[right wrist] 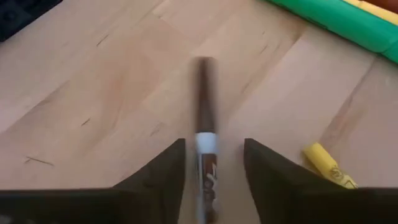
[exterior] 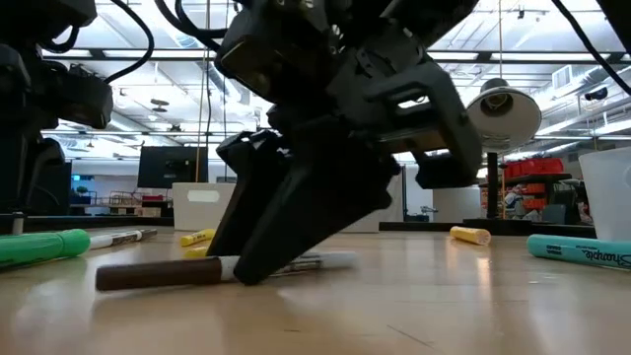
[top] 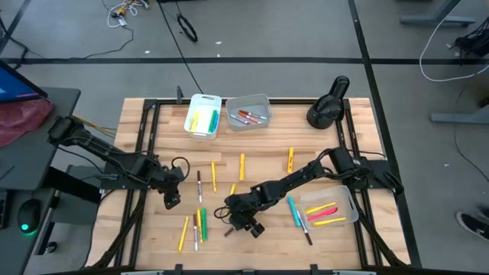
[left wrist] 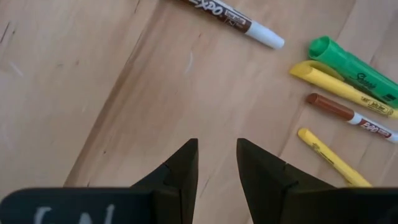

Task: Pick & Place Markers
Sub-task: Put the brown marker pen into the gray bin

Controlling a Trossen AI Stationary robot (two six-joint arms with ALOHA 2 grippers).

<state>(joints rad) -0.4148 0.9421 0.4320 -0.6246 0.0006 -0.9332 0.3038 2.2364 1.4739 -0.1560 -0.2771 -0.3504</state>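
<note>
A: Around our right gripper (top: 243,221) we see loose markers (top: 200,224) on the wooden table (top: 267,149): green and yellow ones just beside it, a light blue one (top: 293,211) near the clear bin (top: 348,200).

B: From above, our arm hides what lies under the fingers. The right wrist view shows it: a brown-capped white marker (right wrist: 205,137) lying on the wood between parted fingers, neither visibly touching it.

A: The low view shows it flat on the tabletop, a dark finger (exterior: 286,227) crossing in front.

B: Our left gripper (top: 170,200) hovers apart, fingers slightly open, holding nothing. Two bins (top: 203,116) at the far edge hold more markers.
</note>
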